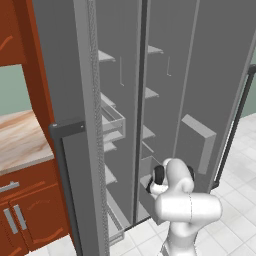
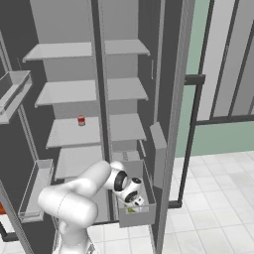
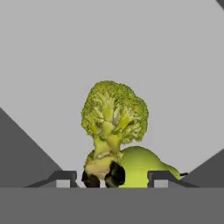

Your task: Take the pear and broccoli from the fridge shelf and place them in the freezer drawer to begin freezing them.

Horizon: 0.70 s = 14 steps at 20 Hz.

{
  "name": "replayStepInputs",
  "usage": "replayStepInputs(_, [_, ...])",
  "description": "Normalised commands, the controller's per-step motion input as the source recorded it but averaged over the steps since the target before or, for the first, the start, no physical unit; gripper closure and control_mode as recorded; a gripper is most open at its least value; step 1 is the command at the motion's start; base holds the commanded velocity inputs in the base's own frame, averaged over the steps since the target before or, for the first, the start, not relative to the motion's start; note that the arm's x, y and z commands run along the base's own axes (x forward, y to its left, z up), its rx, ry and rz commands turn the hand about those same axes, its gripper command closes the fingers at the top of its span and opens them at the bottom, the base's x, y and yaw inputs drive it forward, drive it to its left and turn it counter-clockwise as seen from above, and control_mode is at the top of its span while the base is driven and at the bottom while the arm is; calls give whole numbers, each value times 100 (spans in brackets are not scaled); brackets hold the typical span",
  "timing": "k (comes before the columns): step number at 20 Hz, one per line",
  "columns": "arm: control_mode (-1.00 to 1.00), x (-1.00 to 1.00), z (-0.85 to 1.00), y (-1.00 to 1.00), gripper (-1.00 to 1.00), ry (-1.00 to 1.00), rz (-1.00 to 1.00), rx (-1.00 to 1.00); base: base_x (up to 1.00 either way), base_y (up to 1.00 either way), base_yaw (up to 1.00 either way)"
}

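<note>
Broccoli (image 3: 113, 124) sits just ahead of the claw (image 3: 103, 176), stalk end between the 2 dark fingertips (image 3: 115, 174) and head pointing away, with the pear (image 3: 142, 168) touching it on the side and partly behind it. Both lie on the grey floor of the drawer (image 2: 133, 218), into which the claw reaches in the right base view, where a speck of yellow-green shows under it. The main risk, as I judge it, is pulling out: the fingertips stand wide apart around the stalk, so a withdrawal at an angle could drag or tip the broccoli, and a nudge would roll the smooth pear. A tilted lift could also catch the drawer wall beside the wrist. The claw looks wide open, the tips clear of the stalk; whether it is about to grip or has let go I cannot tell. Farther back, 1 red can (image 2: 81, 120) stands on a shelf (image 2: 74, 134) above and behind the claw.
</note>
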Motion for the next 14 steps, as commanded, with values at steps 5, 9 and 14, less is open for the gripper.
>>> replayStepInputs(5, [-100,0,19,-1,-100,-4,0,0,0,0,0])
replayStepInputs(9, [-100,1,52,-2,-100,-12,0,0,0,0,0])
replayStepInputs(14, [-100,6,84,0,-100,-15,0,0,0,0,0])
